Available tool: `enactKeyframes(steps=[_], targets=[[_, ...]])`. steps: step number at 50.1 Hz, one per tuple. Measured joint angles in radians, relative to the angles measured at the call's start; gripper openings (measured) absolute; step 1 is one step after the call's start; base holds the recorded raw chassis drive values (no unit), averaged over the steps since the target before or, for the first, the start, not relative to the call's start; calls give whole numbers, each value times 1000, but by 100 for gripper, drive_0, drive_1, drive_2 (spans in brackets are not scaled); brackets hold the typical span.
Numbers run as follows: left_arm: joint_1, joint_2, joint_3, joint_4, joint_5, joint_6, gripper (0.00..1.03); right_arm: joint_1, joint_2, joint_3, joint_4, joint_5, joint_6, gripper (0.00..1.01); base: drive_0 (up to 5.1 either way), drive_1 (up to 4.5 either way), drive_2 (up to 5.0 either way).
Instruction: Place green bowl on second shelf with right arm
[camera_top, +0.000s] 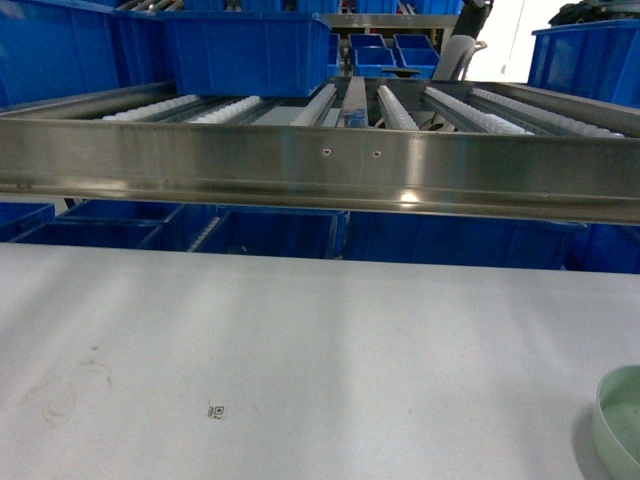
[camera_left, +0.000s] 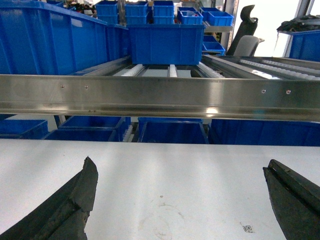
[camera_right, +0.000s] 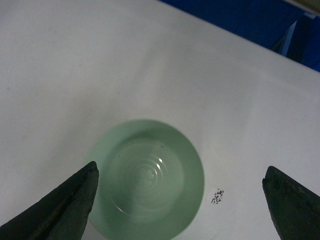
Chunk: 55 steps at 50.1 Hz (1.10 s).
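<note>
The green bowl (camera_right: 147, 177) sits right way up on the white bench (camera_top: 300, 350), at the near right corner as the head camera sees it, with only its edge showing there. The right claw (camera_right: 180, 200) hangs over it with its two dark fingers (camera_right: 65, 207) spread wide apart, not touching the bowl. A tiny black square mark (camera_right: 217, 195) is printed on the bench just beside the bowl. The left claw (camera_left: 185, 205) is spread wide too, over bare bench. Farther back is the second shelf (camera_top: 320, 165), shiny steel with white rollers (camera_top: 180, 106). A blue crate (camera_top: 250, 50) rests on it, toward the back.
</note>
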Motion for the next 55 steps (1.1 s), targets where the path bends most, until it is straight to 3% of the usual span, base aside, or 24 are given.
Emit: enactKeyframes(steps=[12,25,39,55], targets=[[0,0,0,0,0,0,98,-1,105,30,-4,43,-64,98,0,0,0],[0,0,0,0,0,0,98,-26,236,87,-10,61,-103,98,0,0,0],[0,0,0,0,0,0,98,-69,357,157,-29,67,-114,98,0,0,0],[0,0,0,0,0,0,98,-67,415,188,-29,68,-114,98,0,0,0]])
